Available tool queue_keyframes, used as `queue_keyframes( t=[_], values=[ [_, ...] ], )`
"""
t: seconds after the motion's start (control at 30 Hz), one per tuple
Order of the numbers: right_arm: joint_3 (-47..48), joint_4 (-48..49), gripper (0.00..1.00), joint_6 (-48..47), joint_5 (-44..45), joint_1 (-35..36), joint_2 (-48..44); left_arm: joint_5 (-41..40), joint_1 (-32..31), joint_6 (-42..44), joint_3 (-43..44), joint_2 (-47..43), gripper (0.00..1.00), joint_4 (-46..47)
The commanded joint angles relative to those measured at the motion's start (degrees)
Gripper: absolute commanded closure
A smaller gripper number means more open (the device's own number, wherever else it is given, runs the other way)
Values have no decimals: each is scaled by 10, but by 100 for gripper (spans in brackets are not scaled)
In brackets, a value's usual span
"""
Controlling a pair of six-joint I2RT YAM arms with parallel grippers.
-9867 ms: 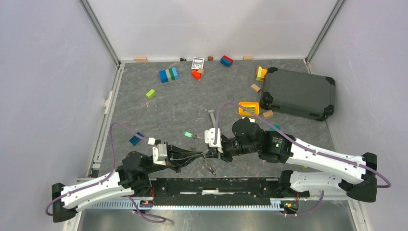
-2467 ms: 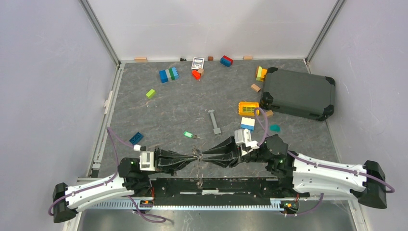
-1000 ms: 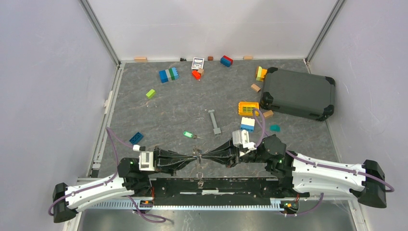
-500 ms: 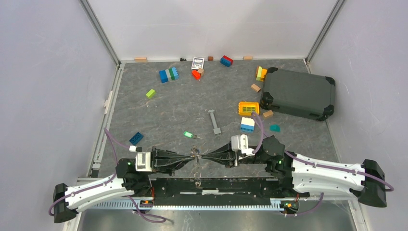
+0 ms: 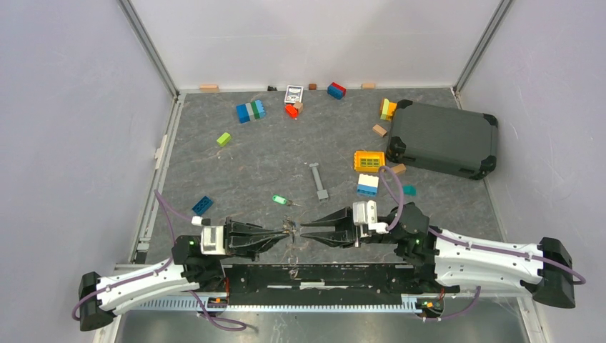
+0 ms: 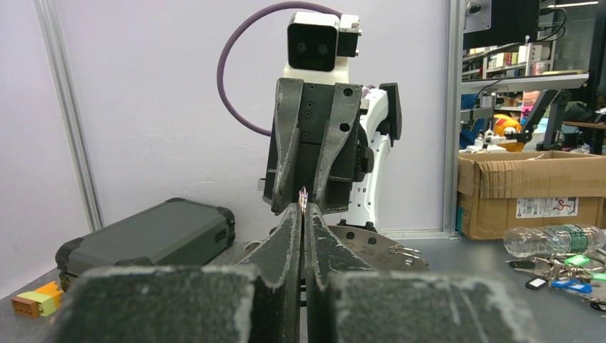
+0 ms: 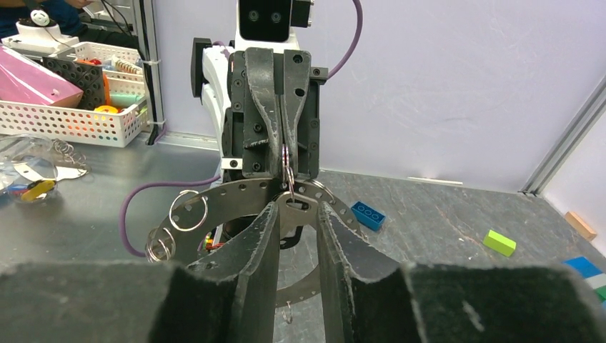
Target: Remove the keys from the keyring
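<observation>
**Left jaws pinch the ring, right jaws stand spread**

My two arms meet tip to tip over the near part of the grey marbled table (image 5: 257, 164), just beyond my bases. My left gripper (image 5: 284, 230) has its jaws pressed together, and between them it pinches the thin silver wire keyring (image 7: 286, 161). In the right wrist view this ring is seen edge-on and upright, coming out from the closed left fingers. Under the ring hangs a large round metal plate with holes and small wire rings along its rim, and its top edge is at the height of my right fingertips.

My right gripper (image 5: 304, 231) faces the left one. Its jaws are spread, with a clear gap between the two fingers. The hanging plate is in this gap or just before it, and I cannot tell if a finger touches it. From above, ring and plate are only a small shiny knot between the two grippers, too small to count how many keys are on it.

One silver key with a green head (image 5: 279, 200) lies flat on the table, apart from the ring and a little beyond my grippers. To the right of it lies a long grey metal bar (image 5: 319, 181). Beyond my right wrist are a white and blue toy brick (image 5: 368, 185) and a yellow grid block (image 5: 369, 160), and next to that block stands a dark grey hard case (image 5: 443, 138). A blue brick (image 5: 202, 205) lies near my left wrist. A row of blue and green bricks (image 5: 251, 111) lies at the far side.
</observation>
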Motion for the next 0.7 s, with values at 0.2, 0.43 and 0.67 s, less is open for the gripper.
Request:
queue_keyframes(
  t=[0.2,0.43,0.67],
  values=[
    [39,43,75,8,-6,4,27,6,-1,-25,20,11,98,44],
    [41,44,89,8,-8,4,30,5,-1,-25,19,12,98,44],
    [35,43,100,3,-2,4,31,5,-1,-26,17,15,98,48]
  ],
)
